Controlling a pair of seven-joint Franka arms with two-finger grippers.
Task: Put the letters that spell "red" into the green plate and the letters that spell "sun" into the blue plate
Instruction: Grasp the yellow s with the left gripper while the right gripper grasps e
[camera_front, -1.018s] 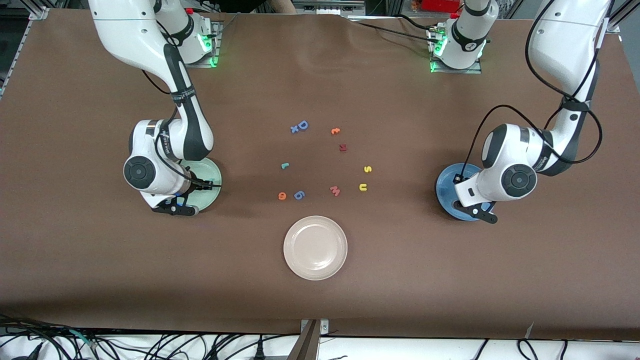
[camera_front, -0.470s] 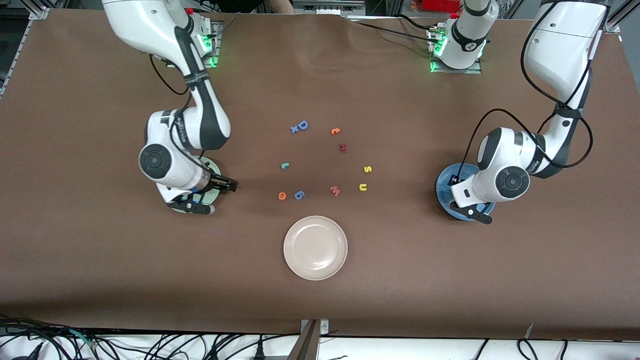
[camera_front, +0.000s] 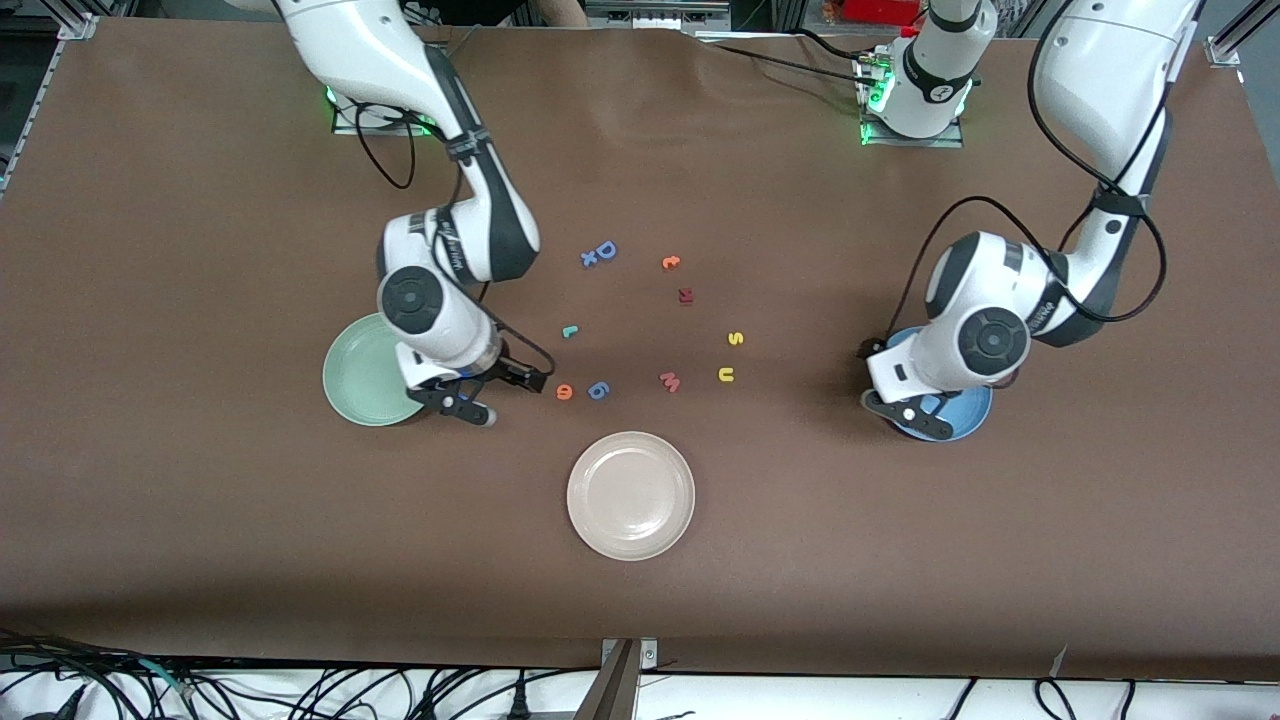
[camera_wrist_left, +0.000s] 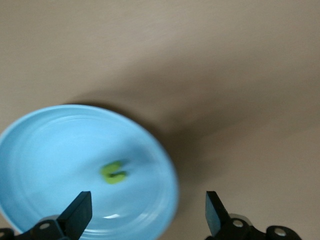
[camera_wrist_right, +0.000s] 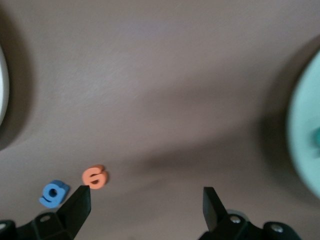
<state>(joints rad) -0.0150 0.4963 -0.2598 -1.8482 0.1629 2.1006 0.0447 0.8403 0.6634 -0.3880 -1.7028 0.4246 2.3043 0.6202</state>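
— Olive-green n (camera_wrist_left: 114, 173)? Where?
— In the blue plate (camera_wrist_left: 150, 145), under the left gripper (camera_wrist_left: 145, 212), jaws apart, empty.
— Orange e (camera_wrist_right: 94, 177)?
— On the table, beside the right gripper (camera_wrist_right: 146, 209), likewise spread, near the green plate (camera_front: 350, 385).

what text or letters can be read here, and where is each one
"D" and "x": blue foam letters, touching, nearest the bases.
"s": yellow letter on the table.
"u": yellow letter, nearer the front camera than the s.
"r": teal letter.
"e": orange letter, turned, beside a blue 6-like letter.
"m": pink letter, turned.
Arm lettering: too small to read.
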